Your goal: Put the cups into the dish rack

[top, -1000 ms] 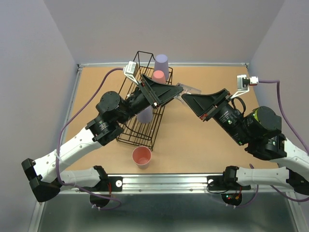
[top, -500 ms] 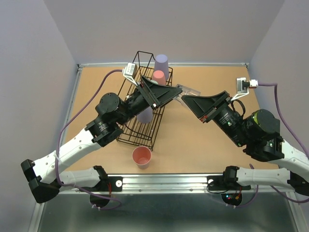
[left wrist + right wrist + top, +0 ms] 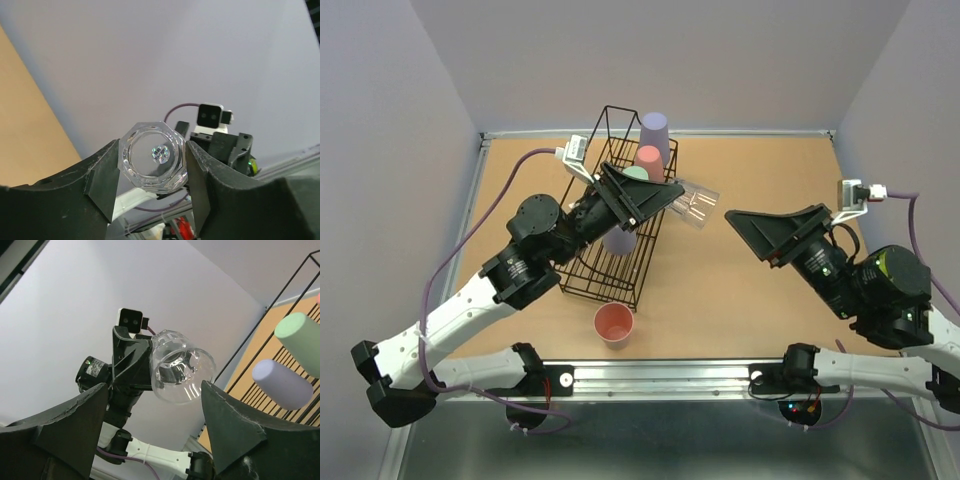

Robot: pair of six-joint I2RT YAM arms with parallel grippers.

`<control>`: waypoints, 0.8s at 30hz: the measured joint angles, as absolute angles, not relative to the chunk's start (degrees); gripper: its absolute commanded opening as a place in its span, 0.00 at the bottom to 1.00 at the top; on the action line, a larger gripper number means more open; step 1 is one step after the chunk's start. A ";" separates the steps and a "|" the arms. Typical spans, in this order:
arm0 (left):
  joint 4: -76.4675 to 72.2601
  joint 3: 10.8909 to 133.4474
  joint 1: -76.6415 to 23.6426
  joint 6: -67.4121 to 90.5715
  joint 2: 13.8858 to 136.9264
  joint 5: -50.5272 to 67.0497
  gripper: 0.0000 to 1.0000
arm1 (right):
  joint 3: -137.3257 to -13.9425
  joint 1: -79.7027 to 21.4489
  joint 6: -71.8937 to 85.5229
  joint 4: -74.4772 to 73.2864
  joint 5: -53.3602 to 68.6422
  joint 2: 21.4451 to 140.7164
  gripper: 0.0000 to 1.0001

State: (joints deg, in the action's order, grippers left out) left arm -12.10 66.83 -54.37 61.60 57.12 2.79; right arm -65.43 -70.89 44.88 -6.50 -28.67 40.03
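My left gripper is shut on the clear cup, held on its side in the air just right of the black wire dish rack. The left wrist view shows the cup's base squeezed between both fingers. My right gripper stands open to the right of the cup, apart from it. From the right wrist view the clear cup's mouth faces the camera beyond the spread jaws. In the rack sit two lavender cups, a pink cup and a mint cup. A salmon cup stands on the table.
Grey walls close in the wooden table on three sides. A metal rail with the arm bases runs along the near edge. The salmon cup stands just in front of the rack's near end.
My right gripper has opened, let go of the clear cup and drawn back to the right. The left gripper now holds the cup alone and has shifted slightly left.
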 measured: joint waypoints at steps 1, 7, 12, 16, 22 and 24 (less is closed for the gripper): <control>-9.82 67.79 -54.37 60.82 57.10 2.04 0.00 | -65.41 -70.89 45.06 -7.35 -29.15 38.96 0.80; 10.41 82.30 -54.37 51.29 59.77 -4.93 0.00 | -65.98 -70.89 46.22 -14.63 -32.29 36.07 0.79; 24.14 88.27 -54.37 44.03 60.73 -11.40 0.00 | -78.98 -70.89 50.59 -38.06 -38.74 46.85 0.81; 33.34 87.66 -54.37 39.90 61.87 -15.59 0.00 | -88.25 -70.89 59.27 -57.74 -44.86 58.15 0.84; 39.46 83.07 -55.90 36.86 64.10 -19.05 0.00 | -83.79 -70.96 69.93 -71.42 -49.45 57.95 0.85; 41.04 82.02 -57.21 36.29 64.38 -20.27 0.00 | -83.31 -70.94 71.72 -73.80 -50.89 53.69 0.87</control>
